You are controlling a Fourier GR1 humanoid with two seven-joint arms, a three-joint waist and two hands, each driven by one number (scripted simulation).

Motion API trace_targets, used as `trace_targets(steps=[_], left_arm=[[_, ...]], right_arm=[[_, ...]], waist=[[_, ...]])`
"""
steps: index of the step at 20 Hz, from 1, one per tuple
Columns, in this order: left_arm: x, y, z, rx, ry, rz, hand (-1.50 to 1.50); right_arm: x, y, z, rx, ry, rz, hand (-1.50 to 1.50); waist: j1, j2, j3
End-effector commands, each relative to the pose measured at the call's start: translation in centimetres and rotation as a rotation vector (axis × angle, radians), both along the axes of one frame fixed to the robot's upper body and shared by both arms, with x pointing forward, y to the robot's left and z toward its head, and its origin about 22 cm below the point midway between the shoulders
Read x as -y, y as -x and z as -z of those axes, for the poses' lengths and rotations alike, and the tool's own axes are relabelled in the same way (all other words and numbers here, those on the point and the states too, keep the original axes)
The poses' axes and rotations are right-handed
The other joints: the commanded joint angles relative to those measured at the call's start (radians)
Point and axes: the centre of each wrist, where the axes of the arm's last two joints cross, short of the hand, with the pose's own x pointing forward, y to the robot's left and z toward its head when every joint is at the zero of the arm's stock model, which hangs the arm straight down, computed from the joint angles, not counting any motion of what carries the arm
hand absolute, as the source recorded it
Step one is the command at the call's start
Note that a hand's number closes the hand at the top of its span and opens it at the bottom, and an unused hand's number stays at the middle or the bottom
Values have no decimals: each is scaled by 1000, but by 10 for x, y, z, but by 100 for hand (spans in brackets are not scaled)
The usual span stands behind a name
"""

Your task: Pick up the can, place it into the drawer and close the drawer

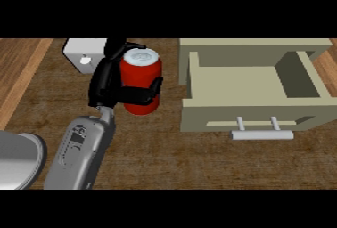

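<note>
- Desk (164,164): brown, wood-grained top filling my head view, with lighter plank strips along its far left and far right edges.
- Can (140,71): red body, pale grey lid with a ring on top. It stands upright at upper centre, left of the drawer and clearly outside it. I cannot tell whether its base touches the desk or is lifted just off it.
- Hand (105,87): black, on a grey forearm (82,151) that rises from the lower left edge. I have it set against the can's left side, fingers (141,92) curled round the front of the red body about mid-height, one finger (115,46) reaching up past the lid. From this single view I cannot say which of my two arms it is.
- Drawer (253,116): beige, pulled open toward me at the right, interior floor (240,82) bare and visible. Its left wall sits near the can without touching.
- Handle (262,134): pale grey bar on two posts, on the drawer's front panel.
- White box (82,53): small, at upper left, partly hidden behind the hand.
- Grey rounded shape (18,160): at the lower left edge, beside the forearm; I cannot identify it.
</note>
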Motion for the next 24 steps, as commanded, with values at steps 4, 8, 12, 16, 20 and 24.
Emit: trace_targets(steps=[4, 8, 12, 16, 20, 24], left_arm=[[60, -7, -54, 50, -35, 47, 150], [84, -25, -90, 68, -44, 30, 150], [104, -33, -91, 53, -60, 38, 150], [119, -39, -123, 58, -71, 46, 150], [135, -55, -120, 27, -83, 40, 150], [154, -56, -145, 12, -105, 23, 150]], right_arm=[[19, -7, 2, 5, -3, 6, -150], [4, -2, 6, -23, 0, 9, -150], [4, -1, -8, 5, 14, 17, -150], [-6, -6, -4, 0, 2, 13, -150], [2, -6, -1, 8, 15, 6, -150], [-4, -4, 5, 3, 0, -5, -150]], waist=[[-5, 1, 0], [-12, 3, 0], [-13, 3, 0], [-8, 2, 0], [-25, 6, 1], [-28, 5, 1]])
